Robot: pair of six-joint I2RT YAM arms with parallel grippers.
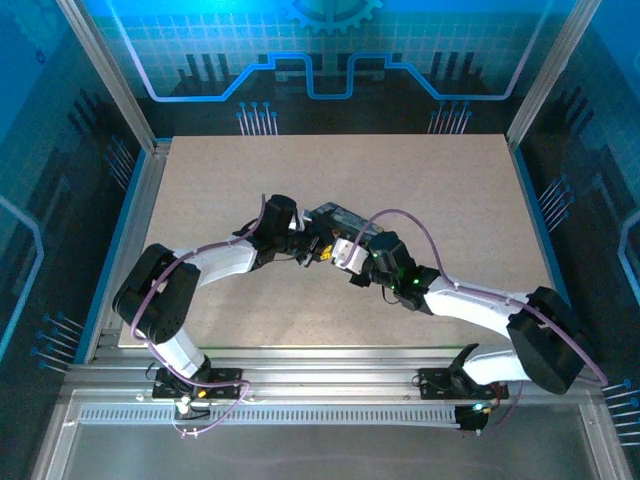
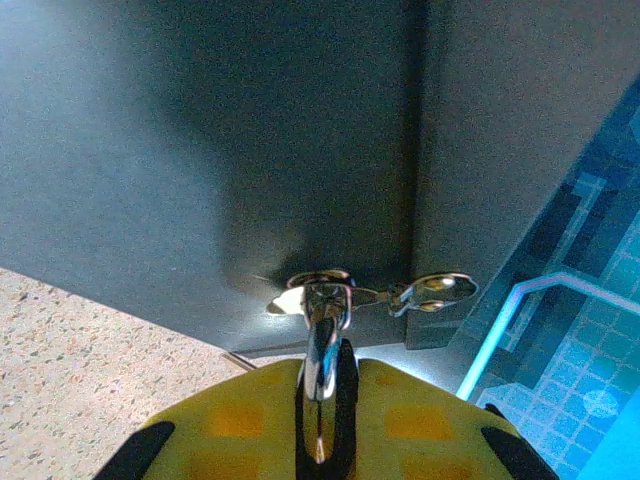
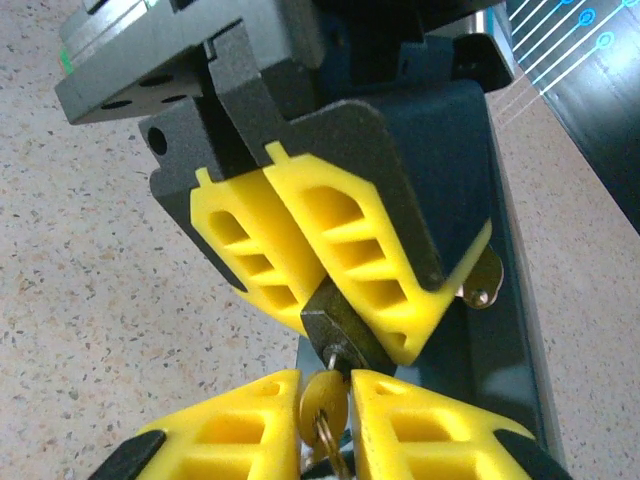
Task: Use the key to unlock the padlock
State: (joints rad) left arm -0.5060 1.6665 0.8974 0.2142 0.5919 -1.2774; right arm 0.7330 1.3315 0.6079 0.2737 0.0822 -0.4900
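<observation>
Speckled tabletop [image 3: 100, 300], key [image 3: 322, 402] within right pincer [image 3: 325, 385], tip against padlock [image 3: 335, 325].

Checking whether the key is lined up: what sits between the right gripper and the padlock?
The key, pinched in the right gripper, bridges that short gap, its shaft meeting the near end of the padlock. The right wrist view shows it.

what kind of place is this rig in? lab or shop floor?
Probably a lab robot cell, not a shop floor: a speckled tabletop boxed in by aluminium framing, with blue circuit-print panels as walls.
</observation>
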